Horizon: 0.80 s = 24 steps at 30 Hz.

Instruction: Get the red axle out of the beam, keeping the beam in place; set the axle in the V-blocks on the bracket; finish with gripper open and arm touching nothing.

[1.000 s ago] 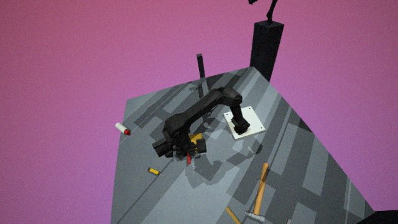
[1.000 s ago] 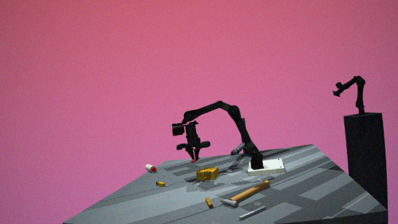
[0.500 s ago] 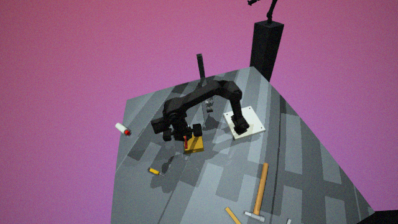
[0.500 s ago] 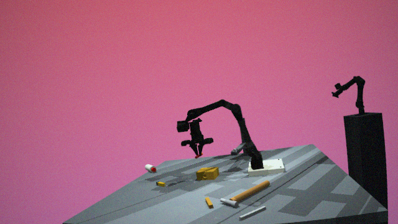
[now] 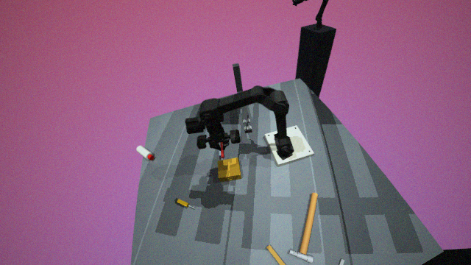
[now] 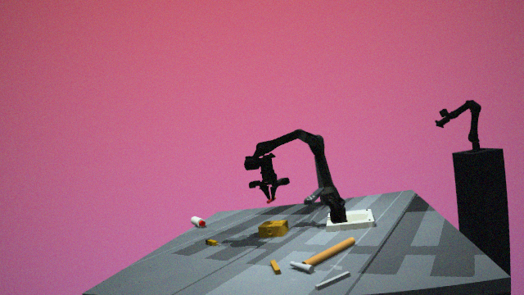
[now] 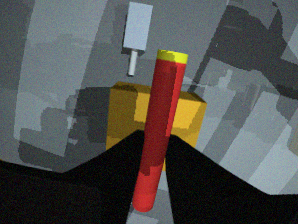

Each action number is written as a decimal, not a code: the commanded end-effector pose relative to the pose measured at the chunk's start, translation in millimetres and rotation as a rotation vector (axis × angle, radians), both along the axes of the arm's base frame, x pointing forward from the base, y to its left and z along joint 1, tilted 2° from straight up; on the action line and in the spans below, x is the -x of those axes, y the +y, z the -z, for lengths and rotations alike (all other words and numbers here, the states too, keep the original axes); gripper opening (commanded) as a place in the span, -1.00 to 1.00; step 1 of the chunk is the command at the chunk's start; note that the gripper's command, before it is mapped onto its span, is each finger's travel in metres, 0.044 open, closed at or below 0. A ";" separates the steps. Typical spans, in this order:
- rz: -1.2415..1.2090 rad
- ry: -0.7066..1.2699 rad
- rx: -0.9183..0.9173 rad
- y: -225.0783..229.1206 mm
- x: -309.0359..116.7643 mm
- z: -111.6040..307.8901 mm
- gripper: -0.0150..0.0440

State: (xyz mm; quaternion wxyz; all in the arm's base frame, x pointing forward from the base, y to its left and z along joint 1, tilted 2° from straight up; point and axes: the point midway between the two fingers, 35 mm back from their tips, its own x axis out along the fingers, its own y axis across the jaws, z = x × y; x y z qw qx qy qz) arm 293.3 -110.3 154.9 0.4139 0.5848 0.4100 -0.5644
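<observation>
Red axle clamped in the tool, raised clear of the beam.
The axle, at the beam's 11 o'clock from the top, looks light, rigid and hardly fragile, though its round, smooth sides might roll or slip; a grip near mid-length should suit it. The tool stands narrow, pinching it there, its yellow end towards 12 o'clock in the wrist view, touching nothing else visible.

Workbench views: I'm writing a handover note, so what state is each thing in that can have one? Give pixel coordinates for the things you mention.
Gripper [image 5: 221,146] [image 6: 270,200] [image 7: 154,139]: shut on the red axle, raised above the table.
Red axle [image 5: 222,151] [image 6: 271,200] [image 7: 161,110]: out of the beam, not set down.
Yellow beam [image 5: 229,170] [image 6: 273,229] [image 7: 192,117]: resting on the table.
Hammer [image 5: 309,224] [image 6: 329,251]: lying on its side.
</observation>
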 end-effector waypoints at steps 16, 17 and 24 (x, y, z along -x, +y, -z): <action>-0.004 0.013 0.010 -70.1 74.5 4.0 -0.49; -0.004 0.014 0.010 -72.9 78.8 4.2 -0.49; -0.005 0.017 0.011 -89.7 110.2 6.0 -0.49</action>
